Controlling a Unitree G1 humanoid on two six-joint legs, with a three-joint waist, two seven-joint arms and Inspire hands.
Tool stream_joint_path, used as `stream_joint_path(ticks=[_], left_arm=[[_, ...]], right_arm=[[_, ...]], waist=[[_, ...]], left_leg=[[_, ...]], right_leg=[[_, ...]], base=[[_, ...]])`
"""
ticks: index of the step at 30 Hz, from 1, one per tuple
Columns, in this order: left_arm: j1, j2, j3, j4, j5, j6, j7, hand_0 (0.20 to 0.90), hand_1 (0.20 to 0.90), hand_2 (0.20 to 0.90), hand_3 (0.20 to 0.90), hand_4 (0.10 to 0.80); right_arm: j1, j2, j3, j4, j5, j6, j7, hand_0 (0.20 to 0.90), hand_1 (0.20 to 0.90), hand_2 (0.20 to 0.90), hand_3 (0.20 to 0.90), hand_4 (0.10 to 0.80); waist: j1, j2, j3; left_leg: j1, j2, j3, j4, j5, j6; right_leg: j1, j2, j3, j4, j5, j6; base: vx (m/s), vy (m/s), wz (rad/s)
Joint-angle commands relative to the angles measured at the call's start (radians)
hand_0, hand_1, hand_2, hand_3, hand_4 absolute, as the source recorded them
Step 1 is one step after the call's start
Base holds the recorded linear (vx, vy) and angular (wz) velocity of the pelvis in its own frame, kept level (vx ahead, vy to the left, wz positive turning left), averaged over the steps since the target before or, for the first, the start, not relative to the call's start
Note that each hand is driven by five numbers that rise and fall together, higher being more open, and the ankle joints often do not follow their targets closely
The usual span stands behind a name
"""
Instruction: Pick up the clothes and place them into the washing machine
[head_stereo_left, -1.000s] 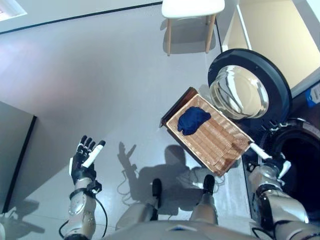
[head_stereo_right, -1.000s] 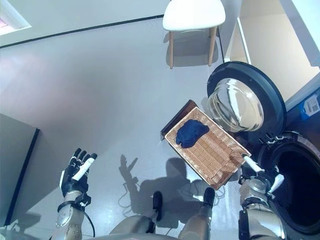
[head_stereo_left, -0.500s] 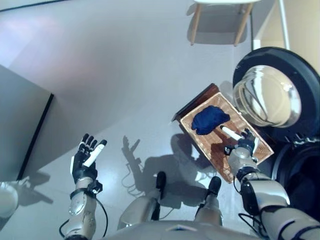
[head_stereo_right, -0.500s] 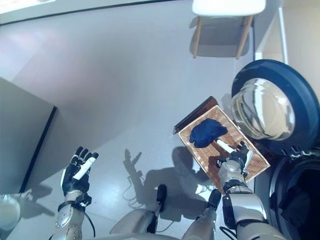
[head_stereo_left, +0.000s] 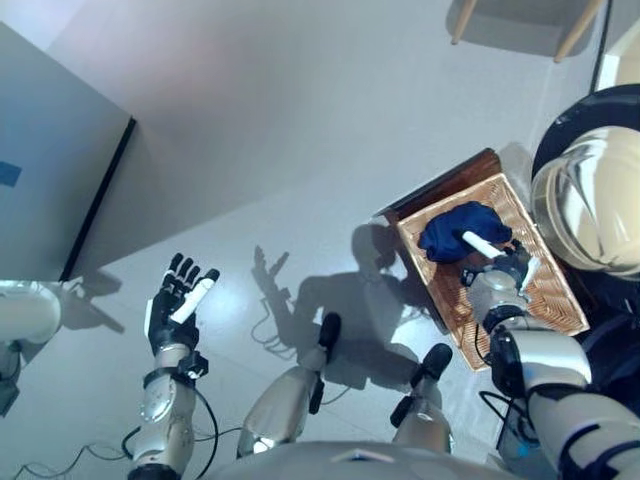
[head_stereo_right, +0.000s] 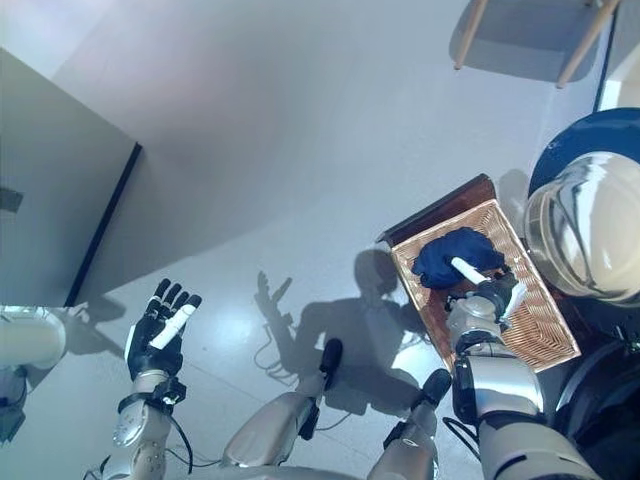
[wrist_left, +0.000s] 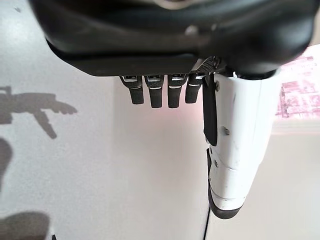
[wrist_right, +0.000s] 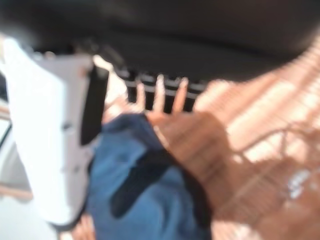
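A dark blue garment (head_stereo_left: 455, 229) lies bunched at the far end of the shallow wicker basket (head_stereo_left: 556, 300), which rests on a dark brown box (head_stereo_left: 447, 185). My right hand (head_stereo_left: 496, 270) hovers over the basket just beside the garment, fingers straight and open, its white-covered thumb over the cloth's edge. In the right wrist view the blue garment (wrist_right: 145, 200) lies just past the thumb (wrist_right: 50, 135). My left hand (head_stereo_left: 173, 313) is held up over the floor at the lower left, open and empty. The washing machine's round door (head_stereo_left: 590, 205) stands open at the right.
A dark cabinet (head_stereo_left: 50, 150) stands at the left. Chair legs (head_stereo_left: 575, 30) show at the top right. Loose cables (head_stereo_left: 80, 462) lie on the grey floor at the lower left.
The camera has swung, shifting the whole picture. My right hand has moved from the basket's near end up over the basket to the blue garment's edge. The left hand has stayed raised.
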Motion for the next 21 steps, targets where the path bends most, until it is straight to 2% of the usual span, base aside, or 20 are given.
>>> stream_joint_path(ticks=[1,9,11,12,13,20,21], left_arm=[[-0.026,0.079,0.01,-0.153,-0.019,-0.091,-0.001,0.9,0.9,0.9,0.9,0.8],[-0.051,0.094,-0.002,-0.193,-0.011,-0.098,0.02,0.9,0.9,0.9,0.9,0.8],[-0.057,0.094,-0.005,-0.19,-0.007,-0.101,0.028,0.9,0.9,0.9,0.9,0.8],[-0.058,0.095,-0.005,-0.19,-0.007,-0.101,0.028,0.9,0.9,0.9,0.9,0.8],[-0.061,0.094,-0.002,-0.188,-0.006,-0.102,0.032,0.9,0.9,0.9,0.9,0.8],[-0.068,0.087,-0.005,-0.182,-0.002,-0.103,0.038,0.9,0.9,0.9,0.9,0.8],[-0.068,0.085,-0.008,-0.183,-0.003,-0.102,0.036,0.9,0.9,0.9,0.9,0.8]], right_arm=[[-0.124,-0.107,0.06,0.025,-0.008,-0.009,-0.049,0.9,0.9,0.9,0.9,0.8],[-0.172,-0.137,0.069,0.023,0.003,0.001,-0.061,0.9,0.9,0.9,0.9,0.8],[-0.187,-0.121,0.078,0.021,0.008,-0.002,-0.057,0.9,0.9,0.9,0.9,0.8],[-0.187,-0.121,0.077,0.02,0.008,-0.002,-0.057,0.9,0.9,0.9,0.9,0.8],[-0.193,-0.115,0.079,0.019,0.007,-0.003,-0.057,0.9,0.9,0.9,0.9,0.8],[-0.203,-0.082,0.076,0.036,0.001,0.004,-0.052,0.9,0.9,0.9,0.9,0.8],[-0.204,-0.077,0.074,0.039,0.0,0.006,-0.051,0.9,0.9,0.9,0.9,0.8]], waist=[[0.034,0.006,0.008],[0.052,0.03,0.032],[0.055,0.029,0.033],[0.055,0.032,0.04],[0.057,0.03,0.036],[0.06,0.035,0.046],[0.059,0.04,0.053]], left_leg=[[-0.01,0.027,0.009,-0.008,-0.045,-0.13],[-0.062,0.011,-0.016,-0.008,-0.029,-0.132],[-0.07,0.011,-0.016,-0.008,-0.051,-0.132],[-0.078,0.006,-0.019,-0.008,-0.028,-0.129],[-0.075,0.011,-0.014,-0.008,-0.052,-0.132],[-0.086,0.004,-0.013,-0.008,-0.051,-0.128],[-0.096,-0.003,-0.015,-0.008,-0.025,-0.124]], right_leg=[[0.071,-0.06,0.013,0.008,-0.04,0.051],[0.041,-0.071,-0.003,0.009,-0.037,0.053],[0.043,-0.068,0.003,0.004,-0.057,0.062],[0.031,-0.074,-0.003,0.011,-0.036,0.055],[0.038,-0.067,0.002,0.006,-0.06,0.061],[0.025,-0.074,0.003,0.008,-0.059,0.061],[0.01,-0.081,-0.003,0.015,-0.035,0.055]], base=[[-0.013,0.006,0.09],[-0.016,0.008,0.15],[0.028,-0.009,0.05],[0.076,-0.036,0.01],[0.0,0.0,0.0],[-0.001,0.008,0.0],[0.001,0.03,0.0]])
